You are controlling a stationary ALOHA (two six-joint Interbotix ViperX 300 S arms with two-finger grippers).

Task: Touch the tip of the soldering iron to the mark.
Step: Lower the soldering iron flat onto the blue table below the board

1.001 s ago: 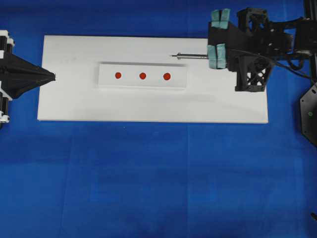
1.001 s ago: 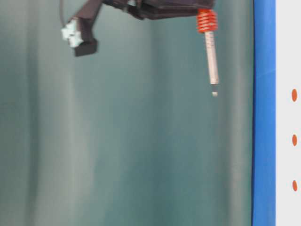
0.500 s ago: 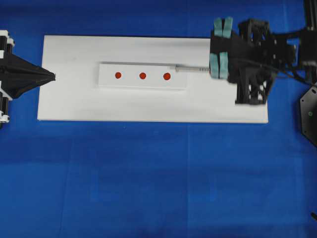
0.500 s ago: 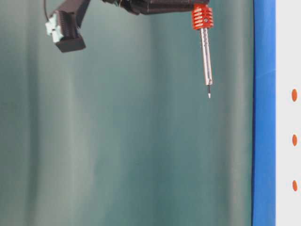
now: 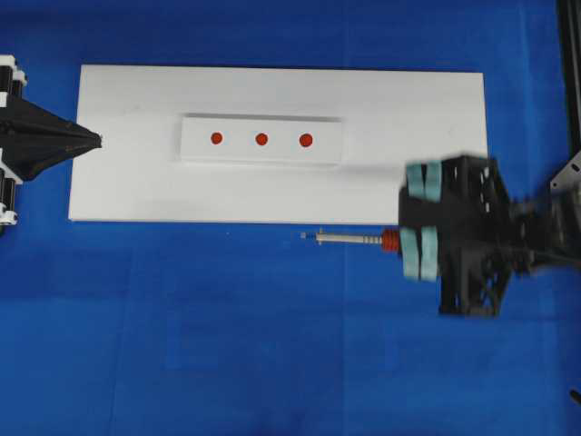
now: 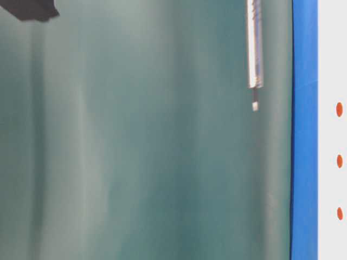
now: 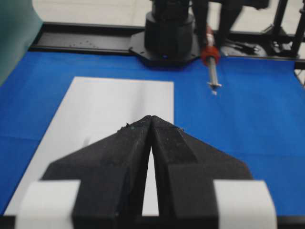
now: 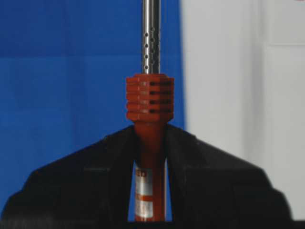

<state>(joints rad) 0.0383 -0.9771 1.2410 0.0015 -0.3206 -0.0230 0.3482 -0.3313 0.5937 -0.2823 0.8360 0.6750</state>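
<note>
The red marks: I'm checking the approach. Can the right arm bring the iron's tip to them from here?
Probably yes: the right gripper holds the soldering iron above bare blue cloth, nothing between it and the red marks.

Robot lab bench: blue mat (image 5: 272, 345), white board (image 5: 136, 182), arm base (image 7: 167, 40)

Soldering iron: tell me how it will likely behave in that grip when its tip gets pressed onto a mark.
The soldering iron is probably stiff: its metal shaft juts straight from the right hand without sagging. It looks light for its length, slim as a pen. Pinched only at the narrow handle, it might pivot or slide back when the tip is pressed down.
</note>
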